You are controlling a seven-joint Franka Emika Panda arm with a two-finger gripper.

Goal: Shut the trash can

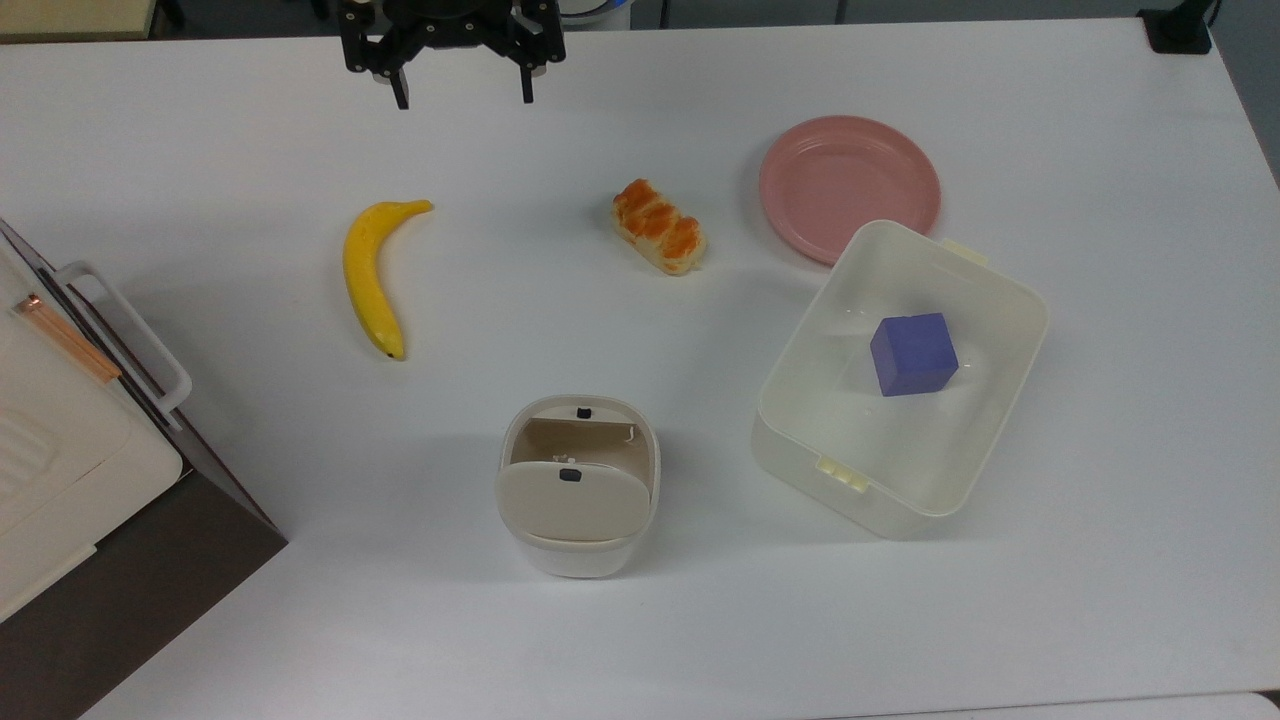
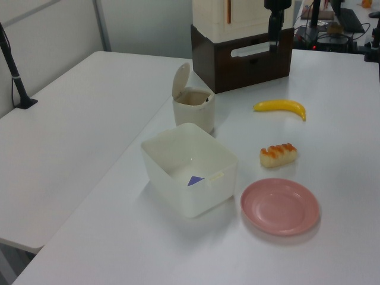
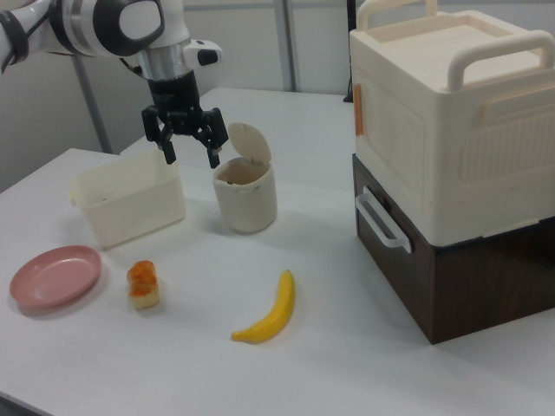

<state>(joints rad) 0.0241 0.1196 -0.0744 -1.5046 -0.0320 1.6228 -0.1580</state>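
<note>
The trash can [image 1: 578, 545] is a small cream-white bin standing near the front middle of the table, also visible in the left view [image 2: 193, 113] and the right view [image 3: 245, 201]. Its beige flip lid [image 1: 572, 503] with a black button stands raised, leaving the tan inside exposed; the lid [image 3: 249, 143] points upward behind the opening. My gripper [image 1: 464, 98] hangs open with nothing between its fingers at the top view's upper edge, far from the can and above the banana end of the table. In the right view the gripper [image 3: 191, 159] hovers high above the table.
A banana [image 1: 372, 275] and a bread roll [image 1: 659, 226] lie between gripper and can, a pink plate off to the top view's right. A translucent tub [image 1: 985, 290] holding a blue cube [image 1: 913, 354] sits to the top view's right of the can. A cream box on a brown cabinet [image 1: 70, 470] fills the top view's left edge.
</note>
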